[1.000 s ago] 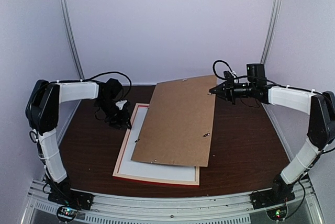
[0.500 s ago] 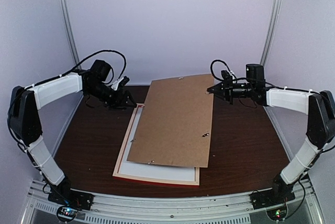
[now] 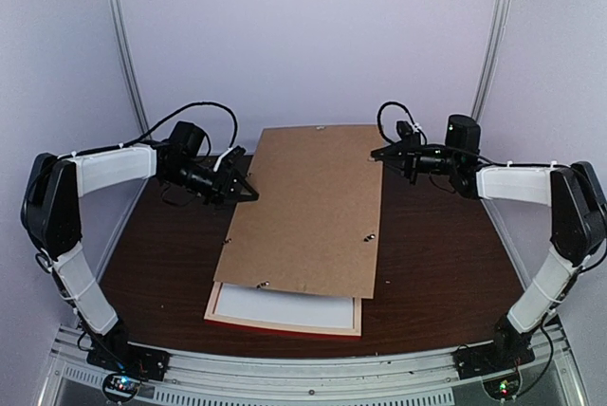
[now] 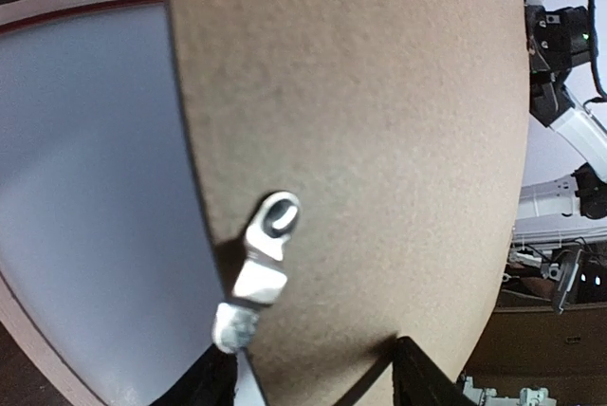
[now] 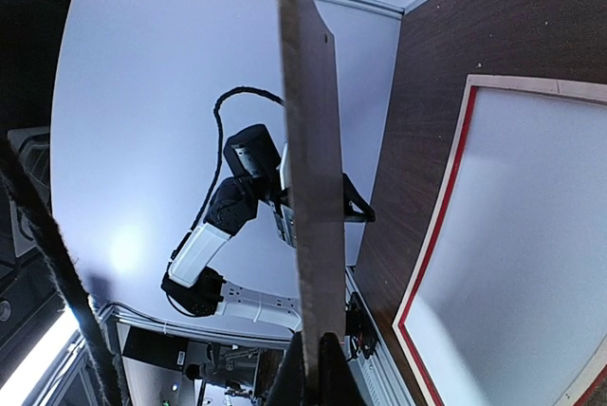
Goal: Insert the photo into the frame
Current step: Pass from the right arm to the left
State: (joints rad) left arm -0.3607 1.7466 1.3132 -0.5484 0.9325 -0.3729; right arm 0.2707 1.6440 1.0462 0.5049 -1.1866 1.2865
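Note:
The frame point(image 3: 216, 297) lies flat on the table, pale wood back up, with a red outer edge. A pale sheet point(image 3: 285, 309) fills its opening. The photo's picture does not show in any view. Above the frame a plain brown backing board point(image 3: 308, 216) hangs tilted. My right gripper point(image 3: 382, 153) is shut on its far right corner. In the right wrist view the board point(image 5: 313, 188) stands edge-on, pinched in that gripper point(image 5: 318, 368). My left gripper point(image 3: 248, 193) is at the board's left edge, open. In the left wrist view its fingers point(image 4: 213, 382) stand wide apart against the board's face point(image 4: 379, 140).
A metal hanger clip point(image 4: 267, 254) sticks out of the board near the left gripper. The dark brown table point(image 3: 446, 254) is walled in by pale panels at the back and sides. An aluminium rail point(image 3: 313, 368) with both arm bases runs along the near edge.
The right gripper has raised the backing board and swung it left. The left arm has come in from the far left to the board's left edge, its jaws wider than a second ago.

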